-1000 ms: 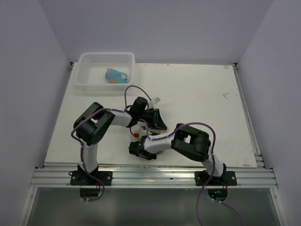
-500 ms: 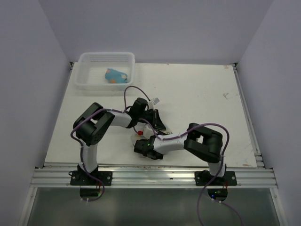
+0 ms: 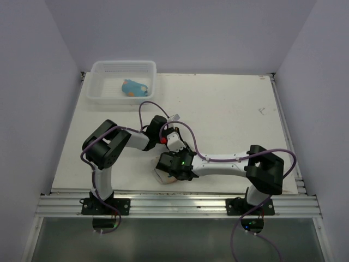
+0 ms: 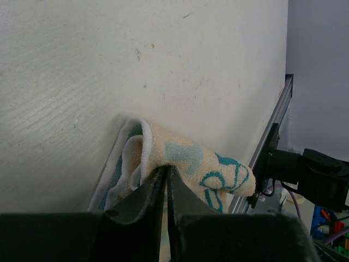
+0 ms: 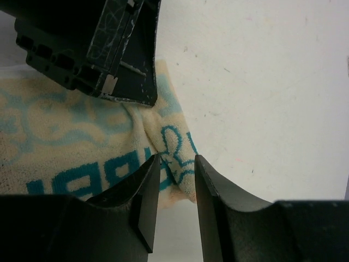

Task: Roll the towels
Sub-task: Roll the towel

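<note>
Cream towel (image 4: 185, 164), worktop (image 3: 229, 109) near edge: soft, limp.
Left gripper (image 4: 165, 172) pinches fold; right gripper (image 5: 174, 169) spread.

A table (image 3: 229, 114) holds a basket (image 3: 123, 63) at its far left corner, and one towel (image 3: 134, 88) lies in the basket, toward its right side. The other towel (image 3: 163, 176) lies on the table by the near edge, left of centre and well apart from the basket. The left gripper (image 4: 166, 170) meets this towel from the far side. The right gripper (image 5: 175, 158) reaches in from the right and straddles its edge.
</note>
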